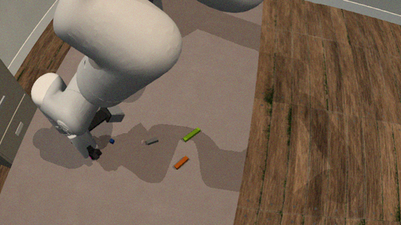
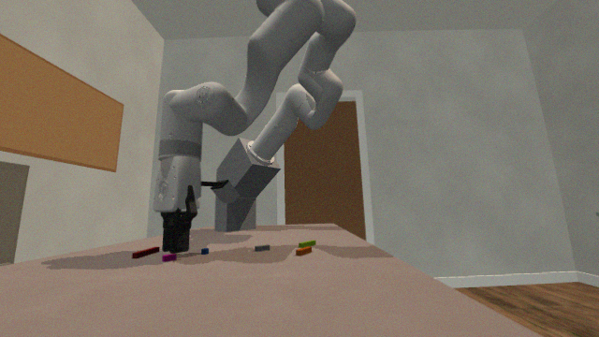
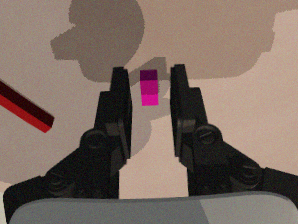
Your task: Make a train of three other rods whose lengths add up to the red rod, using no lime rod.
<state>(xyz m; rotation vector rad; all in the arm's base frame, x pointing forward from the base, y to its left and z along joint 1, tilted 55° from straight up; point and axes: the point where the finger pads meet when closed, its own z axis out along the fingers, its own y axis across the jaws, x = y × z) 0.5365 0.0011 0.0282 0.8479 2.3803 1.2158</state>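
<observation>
Gripper (image 1: pixel 94 153) (image 2: pixel 176 250) (image 3: pixel 150 85) above magenta rod (image 2: pixel 169 257) (image 3: pixel 149 88), not holding.
Fingers partly open, 1 on each side of rod, nothing gripped; red rod (image 2: pixel 146 253) (image 3: pixel 25 106) flat beside gripper, blue rod (image 1: pixel 111 141) (image 2: pixel 205 251) near it, grey rod (image 1: pixel 151 141) (image 2: pixel 262 248) farther off, orange (image 1: pixel 181 162) (image 2: pixel 303 251) and lime (image 1: pixel 191 135) (image 2: pixel 307 243) rods farthest; no train laid.

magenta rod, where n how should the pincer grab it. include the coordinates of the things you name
Probably best across the middle of the magenta rod (image 2: pixel 169 257) (image 3: pixel 149 90), coming from above with a finger on each long side: it lies flat, its length runs parallel to the open fingers, and both long sides look free.
</observation>
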